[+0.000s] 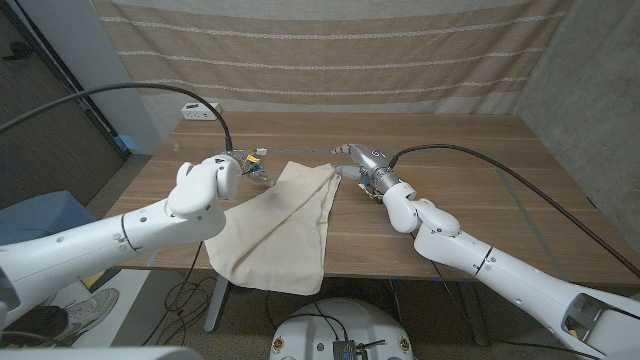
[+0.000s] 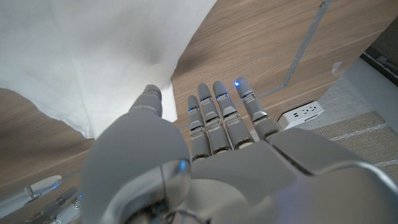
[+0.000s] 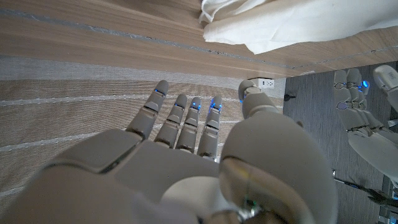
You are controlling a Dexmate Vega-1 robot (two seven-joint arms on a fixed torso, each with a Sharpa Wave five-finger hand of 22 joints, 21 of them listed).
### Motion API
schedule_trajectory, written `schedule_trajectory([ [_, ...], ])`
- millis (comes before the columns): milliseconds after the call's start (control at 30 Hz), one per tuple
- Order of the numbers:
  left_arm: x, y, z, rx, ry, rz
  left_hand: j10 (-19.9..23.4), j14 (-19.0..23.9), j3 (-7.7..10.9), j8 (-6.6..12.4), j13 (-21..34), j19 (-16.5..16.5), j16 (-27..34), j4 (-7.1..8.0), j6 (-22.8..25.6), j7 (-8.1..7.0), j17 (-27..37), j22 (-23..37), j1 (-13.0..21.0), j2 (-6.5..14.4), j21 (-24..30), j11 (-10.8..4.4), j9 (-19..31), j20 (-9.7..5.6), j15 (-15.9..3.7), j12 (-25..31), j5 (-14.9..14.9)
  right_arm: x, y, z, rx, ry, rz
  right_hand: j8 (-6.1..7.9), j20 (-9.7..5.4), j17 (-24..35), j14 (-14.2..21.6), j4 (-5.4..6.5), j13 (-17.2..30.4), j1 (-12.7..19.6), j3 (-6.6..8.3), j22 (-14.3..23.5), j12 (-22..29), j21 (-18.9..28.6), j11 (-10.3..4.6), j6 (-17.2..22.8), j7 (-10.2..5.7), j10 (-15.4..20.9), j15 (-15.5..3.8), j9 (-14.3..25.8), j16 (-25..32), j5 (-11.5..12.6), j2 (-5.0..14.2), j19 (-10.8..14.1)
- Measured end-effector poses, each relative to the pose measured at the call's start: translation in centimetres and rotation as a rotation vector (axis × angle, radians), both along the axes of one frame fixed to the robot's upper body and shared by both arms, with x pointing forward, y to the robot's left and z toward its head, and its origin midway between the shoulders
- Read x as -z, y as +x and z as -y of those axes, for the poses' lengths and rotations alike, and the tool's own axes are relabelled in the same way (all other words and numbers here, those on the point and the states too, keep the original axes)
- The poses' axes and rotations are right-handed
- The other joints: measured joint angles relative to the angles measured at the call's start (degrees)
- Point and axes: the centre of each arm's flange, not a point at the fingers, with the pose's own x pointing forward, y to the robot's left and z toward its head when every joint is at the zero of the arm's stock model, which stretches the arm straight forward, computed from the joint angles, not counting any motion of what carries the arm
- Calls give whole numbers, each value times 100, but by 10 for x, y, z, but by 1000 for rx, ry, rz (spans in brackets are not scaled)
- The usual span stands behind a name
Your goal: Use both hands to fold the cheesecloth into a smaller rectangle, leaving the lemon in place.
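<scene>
Cloth between two empty hands on the table

In the head view the cloth [image 1: 283, 222] lies loosely folded in a broad piece on the wooden table [image 1: 480, 180], its near end hanging over the front edge; the left hand [image 1: 243, 166] is just beside its far left corner and the right hand [image 1: 357, 159] just beside its far right corner, each with fingers spread and nothing in them. A white power strip [image 1: 195, 110] sits at the far left edge. In the left wrist view the left hand [image 2: 205, 149] reaches with straight fingers [image 2: 221, 112] next to the cloth [image 2: 93, 56], its thumb at the cloth's edge; I cannot tell whether it touches. The right wrist view shows the right hand [image 3: 186, 155] open, apart from the cloth [image 3: 292, 25]. No readable writing.
</scene>
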Motion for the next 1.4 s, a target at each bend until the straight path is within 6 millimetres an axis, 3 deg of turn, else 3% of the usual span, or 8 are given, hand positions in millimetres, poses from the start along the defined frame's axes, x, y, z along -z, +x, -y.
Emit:
schedule_trajectory([
  [200, 0, -8, -9, -74, 21, -1, 0, 0, 17, 0, 26, 0, 0, -61, 0, 0, 0, 0, 60, -15, 0, 0, 0, 0, 0, 0, 0, 3, -1, -3, -7, -3, -3, 0, 0, 0, 0, 1, 0, 0, 0, 0, 0, 0, -31, 0, 0, 31, 0, 0, 0, -21, 0, 0],
  [233, 10, -9, -9, -86, 40, -21, 0, 0, 32, 0, 26, 0, 0, -77, 0, 0, 0, 0, 62, -14, 0, 0, 0, 0, 0, 0, 0, 3, -1, -4, -12, -9, -4, 0, 0, 0, 0, 7, 0, 16, 6, 0, 0, 0, -31, 0, 0, 31, 0, 0, 0, -21, 15, 0],
  [400, 14, -13, -13, -131, 57, -25, 0, 0, 32, 0, 26, 30, 0, -76, -1, 0, 0, 0, 99, 23, 38, 0, 27, 30, 0, 0, 23, 6, -2, -6, -17, -10, -8, 22, 0, 0, -1, 12, 0, 22, 42, 0, 0, 0, -31, 0, 0, 31, 0, 0, 0, -43, 22, 0],
  [433, 23, -12, -14, -148, 64, -42, 12, 0, 32, 0, 26, 30, 0, -76, 0, 0, 0, 0, 99, 23, 40, -12, 27, 30, 0, 0, 23, 6, -3, -8, -21, -12, -9, 22, 0, 0, -1, 12, 0, 22, 42, 0, 0, 0, -30, 0, 0, 32, 0, 0, 0, -43, 22, 0],
  [533, 18, -16, -15, -167, 83, -32, 25, 0, 32, 0, 51, 30, 0, -76, -1, 0, 14, 0, 99, 23, 40, -25, 27, 30, 0, 22, 23, 8, -3, -9, -23, -12, -11, 22, 0, 0, -1, 12, 0, 22, 42, 0, 0, 0, -11, -1, 0, 51, 0, 0, 0, -43, 22, 0],
  [567, 28, -13, -17, -188, 77, -52, 25, -1, 32, 0, 53, 30, 0, -76, -2, -2, 16, 0, 99, 23, 40, -25, 26, 30, 0, 22, 23, 8, -3, -9, -25, -13, -12, 22, 0, 0, -1, 12, 0, 22, 42, 0, 0, 0, -11, 0, 0, 51, 0, 0, 0, -43, 22, 0],
  [1133, 36, -18, -11, -316, 206, -109, 116, 91, -40, -4, 79, 30, 44, -98, -76, -31, 16, 0, -8, -84, 63, -54, 26, 30, -32, 51, 23, 14, -7, -12, -31, -16, -15, 22, -22, 0, -1, -12, -14, -8, 66, -28, 0, 0, 10, 62, -1, 72, 0, -14, 0, -66, 53, 22],
  [1400, 46, -15, -19, -400, 187, -170, 156, 91, -40, -50, 105, 62, 44, -98, -173, -42, 16, 1, -8, -84, 63, -50, 25, 62, -32, 88, 23, 15, -8, -12, -34, -17, -15, 45, -22, 0, 62, -12, -14, -8, 66, -27, 41, 0, -4, 93, 30, 100, -1, -14, 0, -109, 52, 22],
])
